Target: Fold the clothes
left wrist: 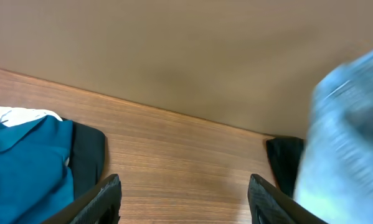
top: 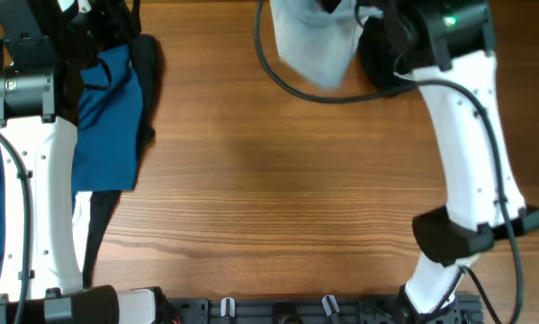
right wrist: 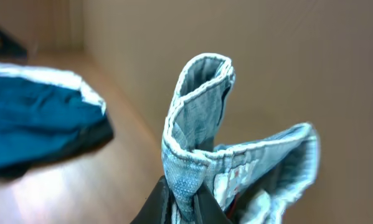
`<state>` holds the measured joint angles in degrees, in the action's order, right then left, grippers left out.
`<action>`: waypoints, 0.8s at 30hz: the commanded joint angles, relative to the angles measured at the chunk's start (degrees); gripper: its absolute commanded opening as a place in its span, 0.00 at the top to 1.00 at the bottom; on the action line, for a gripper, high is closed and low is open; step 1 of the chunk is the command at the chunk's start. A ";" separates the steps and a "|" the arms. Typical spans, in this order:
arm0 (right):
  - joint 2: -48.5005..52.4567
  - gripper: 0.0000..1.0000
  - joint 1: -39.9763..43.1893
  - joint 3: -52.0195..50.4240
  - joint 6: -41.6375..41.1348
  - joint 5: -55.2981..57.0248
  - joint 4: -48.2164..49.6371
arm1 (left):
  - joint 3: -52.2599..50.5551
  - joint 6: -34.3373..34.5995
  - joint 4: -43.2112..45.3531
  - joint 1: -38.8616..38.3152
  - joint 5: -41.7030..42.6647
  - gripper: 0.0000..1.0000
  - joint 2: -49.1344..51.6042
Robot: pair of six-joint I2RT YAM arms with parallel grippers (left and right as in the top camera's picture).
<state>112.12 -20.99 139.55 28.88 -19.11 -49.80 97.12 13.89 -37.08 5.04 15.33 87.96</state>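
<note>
My right gripper (right wrist: 185, 200) is shut on a fold of the pale-blue denim shorts (right wrist: 202, 130) and holds them up off the table at the far right; overhead the shorts (top: 318, 40) hang as a pale bundle by the back edge. They show blurred in the left wrist view (left wrist: 351, 130). My left gripper (left wrist: 185, 199) is open and empty above bare wood at the far left. A blue garment (top: 107, 117) lies under the left arm, also in the left wrist view (left wrist: 24, 168) and right wrist view (right wrist: 37, 118).
A black garment (top: 148, 72) lies beside the blue one, with a white edge (left wrist: 18, 115) behind it. Another dark garment (top: 377, 54) sits at the back right under the right arm. The wooden table (top: 278, 189) spreads between the arms.
</note>
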 commanded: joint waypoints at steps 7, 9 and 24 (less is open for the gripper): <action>6.10 0.65 -3.52 0.59 -2.69 -1.05 -18.10 | 0.07 -0.11 0.11 -1.95 0.72 0.35 8.87; 7.87 0.48 -3.41 0.59 -6.19 -1.29 -22.36 | 0.07 -0.11 0.07 -2.32 0.72 0.35 10.05; 26.56 0.18 9.01 -0.96 -11.37 -4.07 -39.17 | 0.07 -0.15 -6.97 2.78 -0.81 0.33 10.43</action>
<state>139.17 -11.40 139.85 12.47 -18.24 -87.64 97.12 13.89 -43.81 7.01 14.87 98.08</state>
